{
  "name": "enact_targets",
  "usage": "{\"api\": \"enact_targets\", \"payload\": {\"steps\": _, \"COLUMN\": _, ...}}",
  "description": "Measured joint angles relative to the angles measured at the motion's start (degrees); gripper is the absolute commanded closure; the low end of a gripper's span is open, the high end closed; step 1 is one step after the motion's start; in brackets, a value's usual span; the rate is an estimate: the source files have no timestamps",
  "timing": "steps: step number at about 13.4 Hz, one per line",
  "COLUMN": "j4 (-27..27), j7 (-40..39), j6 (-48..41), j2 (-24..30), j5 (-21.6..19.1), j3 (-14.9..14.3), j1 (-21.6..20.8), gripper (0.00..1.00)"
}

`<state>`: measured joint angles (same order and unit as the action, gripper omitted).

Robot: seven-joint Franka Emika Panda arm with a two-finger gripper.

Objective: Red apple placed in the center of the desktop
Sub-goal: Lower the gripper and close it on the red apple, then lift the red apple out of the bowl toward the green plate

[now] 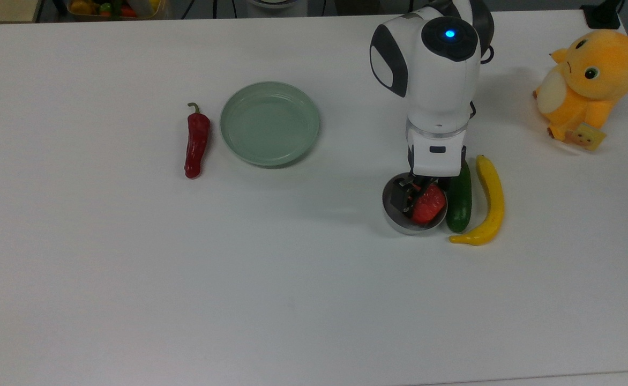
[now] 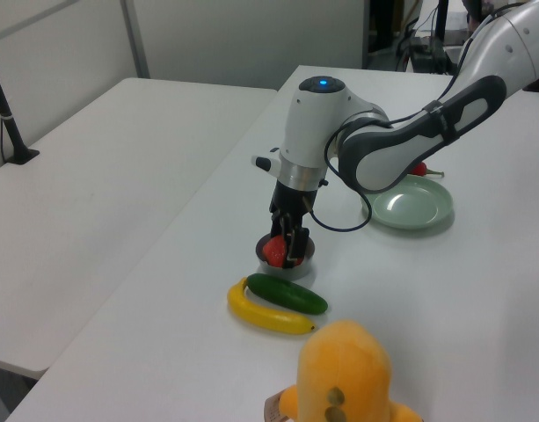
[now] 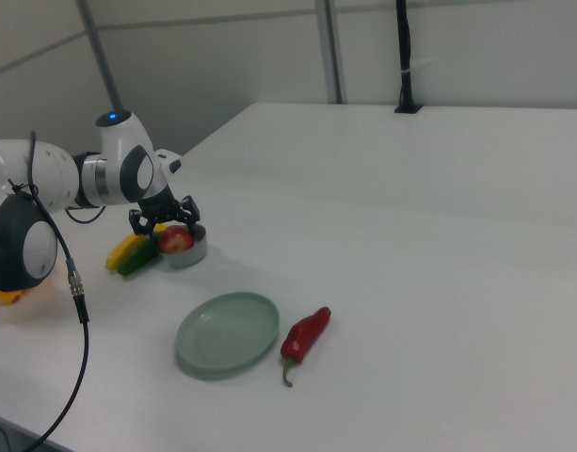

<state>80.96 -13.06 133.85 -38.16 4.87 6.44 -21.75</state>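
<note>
The red apple [image 1: 431,207] [image 2: 273,253] [image 3: 178,241] sits in a small grey bowl [image 1: 394,219] [image 3: 190,256] on the white desktop [image 1: 292,279], right of the middle in the top view. My gripper [image 1: 420,194] [image 2: 287,245] [image 3: 164,224] has come down over the bowl and is open. Its fingers straddle the apple, one dark finger [image 1: 400,196] standing inside the bowl at the apple's left in the top view. The wrist hides the apple's far part from above.
A green cucumber [image 1: 459,201] and a yellow banana [image 1: 491,206] lie tight against the bowl's right in the top view. A pale-green plate [image 1: 269,123] and a dark-red chili pepper [image 1: 196,140] lie to the left. An orange plush toy [image 1: 587,80] sits at the far right.
</note>
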Motion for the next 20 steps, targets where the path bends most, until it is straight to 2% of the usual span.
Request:
{"api": "enact_targets", "payload": {"steps": 1, "j4": -0.2, "j7": 0.0, "j6": 0.0, "j2": 0.0, "j5": 0.4, "j3": 0.0, "j1": -0.3, "gripper": 0.76}}
{"api": "enact_targets", "payload": {"steps": 8, "j4": -0.4, "j7": 0.1, "j6": 0.0, "j2": -0.2, "j5": 0.8, "j3": 0.0, "j1": -0.6, "gripper": 0.76}}
{"api": "enact_targets", "payload": {"steps": 14, "j4": -1.5, "j7": 8.4, "j6": 0.0, "j2": 0.1, "j5": 0.8, "j3": 0.3, "j1": -0.7, "gripper": 0.75}}
{"api": "enact_targets", "payload": {"steps": 17, "j4": -2.0, "j7": 10.6, "j6": 0.0, "j2": 1.5, "j5": 0.8, "j3": 0.5, "j1": -0.7, "gripper": 0.75}}
{"api": "enact_targets", "payload": {"steps": 20, "j4": -1.6, "j7": 11.3, "j6": 0.0, "j2": 5.7, "j5": 0.7, "j3": 0.5, "j1": -0.4, "gripper": 0.75}}
